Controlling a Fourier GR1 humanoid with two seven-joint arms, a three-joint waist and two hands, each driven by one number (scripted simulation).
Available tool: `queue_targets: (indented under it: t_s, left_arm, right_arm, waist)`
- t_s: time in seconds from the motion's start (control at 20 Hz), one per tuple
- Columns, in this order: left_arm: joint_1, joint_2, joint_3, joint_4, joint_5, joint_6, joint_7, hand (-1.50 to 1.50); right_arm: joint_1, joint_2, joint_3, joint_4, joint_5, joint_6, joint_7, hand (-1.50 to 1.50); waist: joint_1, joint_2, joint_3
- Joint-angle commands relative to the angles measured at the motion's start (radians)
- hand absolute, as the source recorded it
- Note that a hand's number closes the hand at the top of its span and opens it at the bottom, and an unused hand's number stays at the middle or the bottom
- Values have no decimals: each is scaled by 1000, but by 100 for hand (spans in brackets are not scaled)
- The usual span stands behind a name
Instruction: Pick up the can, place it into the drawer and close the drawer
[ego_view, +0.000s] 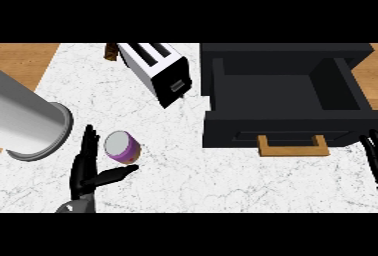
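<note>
A purple can (122, 147) with a grey lid stands on the white marble counter (221, 175) at lower left. My left hand (86, 170) is open just left of it, fingers straight up beside the can and thumb stretched out under it, not closed on it. The black drawer (284, 95) is pulled open at the right, its inside bare, with a wooden handle (292, 146) on its front. Only dark fingers of my right hand (370, 155) show at the right edge, beside the drawer's front corner.
A black and white toaster (156, 70) lies at an angle at the top middle. A large grey metal cylinder (28, 125) lies at the far left, close to my left hand. Wooden surface shows beyond the counter's top left and right corners.
</note>
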Motion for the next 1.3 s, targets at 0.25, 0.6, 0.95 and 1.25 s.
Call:
queue_targets:
  t_s: [0.25,0.6,0.95,1.25]
  left_arm:
    - [-32,-1,-18,3,4,17,29,-150]
    - [-157,13,1,152,24,19,9,-150]
    - [-168,18,-24,156,29,-14,6,-150]
    - [-319,-8,10,337,38,-10,-100,150]
  right_arm:
    - [28,10,6,-19,9,5,-6,-150]
    - [48,18,-16,-62,-32,26,13,-150]
    - [2,30,73,-115,20,-58,108,-150]
    - [-57,19,6,-43,-1,-31,74,-150]
  waist:
    - [1,-1,0]
    - [-2,0,0]
    - [0,0,0]
    - [-3,2,0]
